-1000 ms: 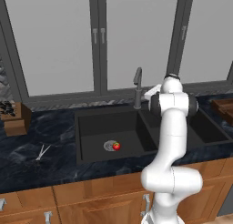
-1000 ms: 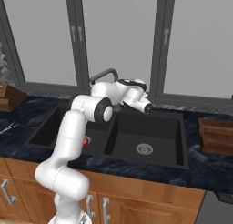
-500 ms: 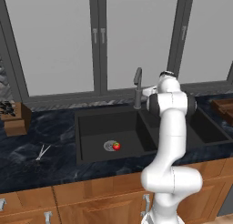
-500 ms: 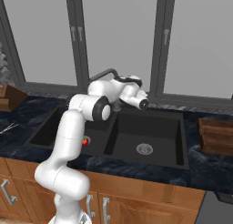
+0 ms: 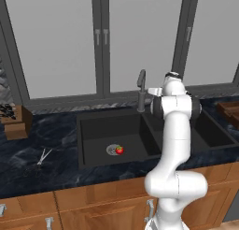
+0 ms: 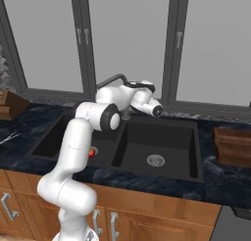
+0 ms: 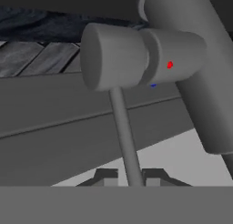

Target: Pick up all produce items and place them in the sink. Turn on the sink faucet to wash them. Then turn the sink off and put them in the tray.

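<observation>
The red fruit (image 5: pixel 119 150) (image 6: pixel 91 152) lies by the drain in the left basin of the black sink (image 5: pixel 93 126) (image 6: pixel 162 137). The dark grey sink faucet (image 5: pixel 141 86) (image 6: pixel 110 81) stands behind the divider. My gripper (image 5: pixel 150 90) (image 7: pixel 131 177) is at the faucet's right side, level with its side lever. In the hand view the thin lever rod (image 7: pixel 123 127) hangs from the round valve body (image 7: pixel 136 57) and runs down between my two fingertips, which are shut on it. No water shows. The reddish-brown tray (image 5: pixel 229 108) (image 6: pixel 233 146) sits on the counter right of the sink.
A wooden block with black handles (image 5: pixel 14 119) (image 6: pixel 10 103) stands at the far left of the dark marble counter. Silver scissors (image 5: pixel 42 158) (image 6: pixel 10 136) lie left of the sink. Windows rise directly behind the faucet. Wooden cabinet fronts run below the counter.
The fingers have closed around the faucet's lever rod. The hand has edged slightly closer to the faucet; the fruit has not moved.
</observation>
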